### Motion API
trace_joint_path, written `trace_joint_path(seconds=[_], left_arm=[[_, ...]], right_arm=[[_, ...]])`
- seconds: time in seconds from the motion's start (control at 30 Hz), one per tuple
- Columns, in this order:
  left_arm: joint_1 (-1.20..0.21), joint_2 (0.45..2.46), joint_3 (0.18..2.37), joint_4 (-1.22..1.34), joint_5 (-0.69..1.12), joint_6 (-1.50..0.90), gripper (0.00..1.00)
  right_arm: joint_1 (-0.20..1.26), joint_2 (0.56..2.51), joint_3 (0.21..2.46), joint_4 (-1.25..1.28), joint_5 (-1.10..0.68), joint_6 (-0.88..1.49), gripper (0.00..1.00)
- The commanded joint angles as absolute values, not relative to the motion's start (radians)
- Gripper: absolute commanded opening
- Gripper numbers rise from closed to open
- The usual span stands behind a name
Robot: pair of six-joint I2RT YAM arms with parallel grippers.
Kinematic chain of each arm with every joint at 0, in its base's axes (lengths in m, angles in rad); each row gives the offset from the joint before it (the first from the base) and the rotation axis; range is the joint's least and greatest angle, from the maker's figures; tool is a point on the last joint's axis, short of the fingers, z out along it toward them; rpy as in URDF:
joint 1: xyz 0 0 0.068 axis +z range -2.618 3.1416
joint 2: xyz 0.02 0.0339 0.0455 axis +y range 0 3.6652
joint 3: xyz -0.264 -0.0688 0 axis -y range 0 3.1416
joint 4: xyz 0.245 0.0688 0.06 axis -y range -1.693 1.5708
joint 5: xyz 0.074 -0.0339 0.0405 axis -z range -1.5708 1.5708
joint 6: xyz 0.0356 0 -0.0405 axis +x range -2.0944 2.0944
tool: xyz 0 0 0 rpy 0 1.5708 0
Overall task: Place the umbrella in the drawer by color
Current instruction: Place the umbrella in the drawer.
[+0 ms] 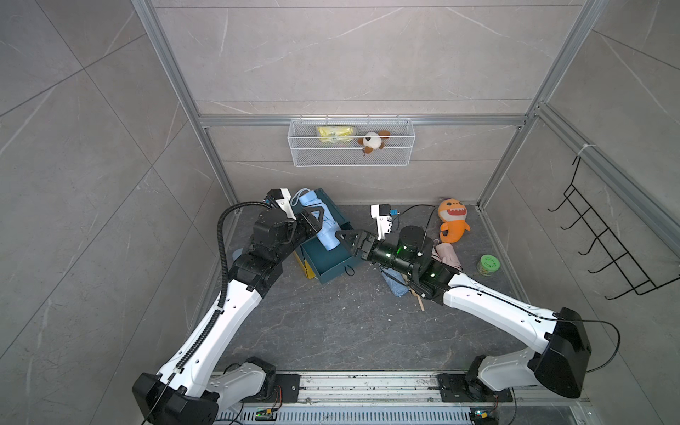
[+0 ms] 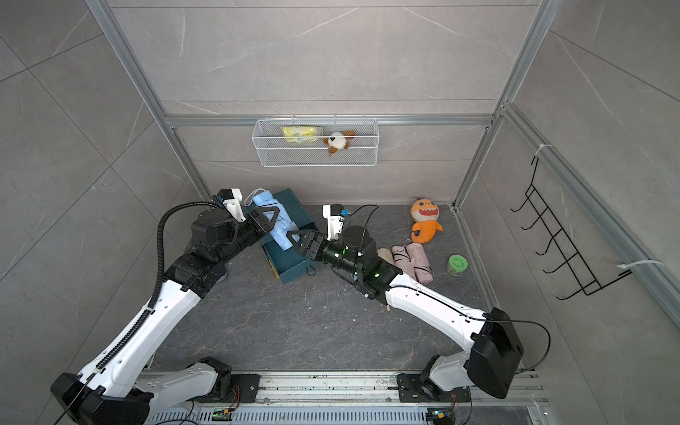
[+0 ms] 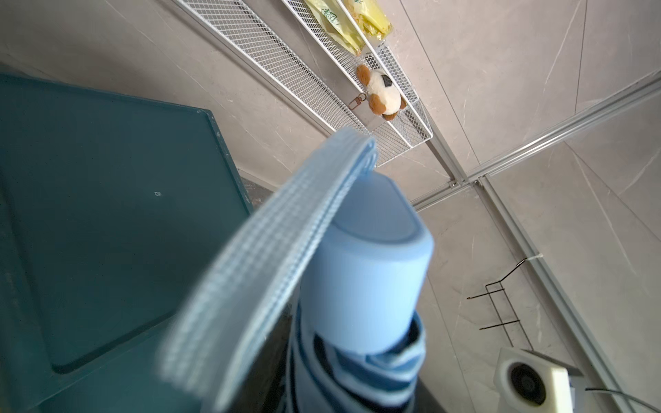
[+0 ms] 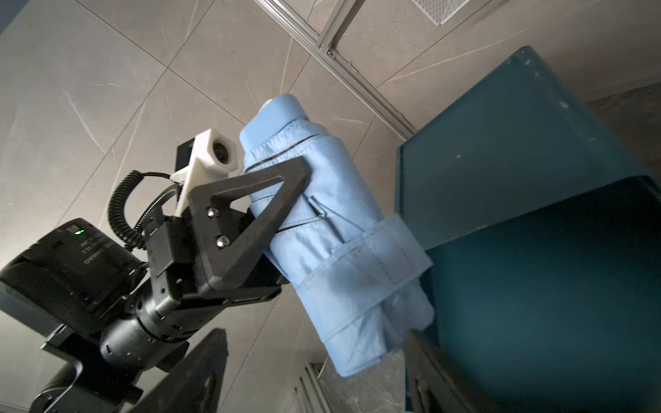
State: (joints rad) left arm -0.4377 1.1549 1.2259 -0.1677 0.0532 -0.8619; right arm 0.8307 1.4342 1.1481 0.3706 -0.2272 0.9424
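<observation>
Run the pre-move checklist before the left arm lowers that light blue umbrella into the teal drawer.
1. Left gripper closed firmly on the light blue umbrella: ok.
2. Teal drawer pulled open: ok.
3. Right gripper open: ok. Whether it touches the umbrella's lower end: cannot tell.
4. Umbrella lined up over the drawer opening: cannot tell. In both top views only its lower end overlaps the opening, and the umbrella is tilted.
5. Colour match, blue umbrella to teal drawer: probably ok.
</observation>
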Motion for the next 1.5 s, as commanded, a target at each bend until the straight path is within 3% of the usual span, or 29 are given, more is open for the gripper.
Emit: trace_joint_path(seconds=[0.0, 0.17, 1.03, 1.47], left_arm=[[-0.434, 1.175, 1.305, -0.028, 0.038, -0.909, 0.30], [-0.436, 1.182, 1.315, -0.002, 0.015, -0.928, 0.22], [-0.436, 1.161, 1.293, 0.016, -0.035, -0.952, 0.21], [-0.435, 1.147, 1.266, 0.018, -0.035, -0.960, 0.21]], right_arm=[[0.830, 1.473, 1.134, 0.527, -0.280, 1.073, 0.80], [0.830, 1.486, 1.105, 0.555, -0.272, 1.103, 0.80], [0.827, 1.631, 1.114, 0.821, -0.297, 1.260, 0.79], [0.793, 1.663, 1.164, 0.839, -0.299, 1.271, 0.78]])
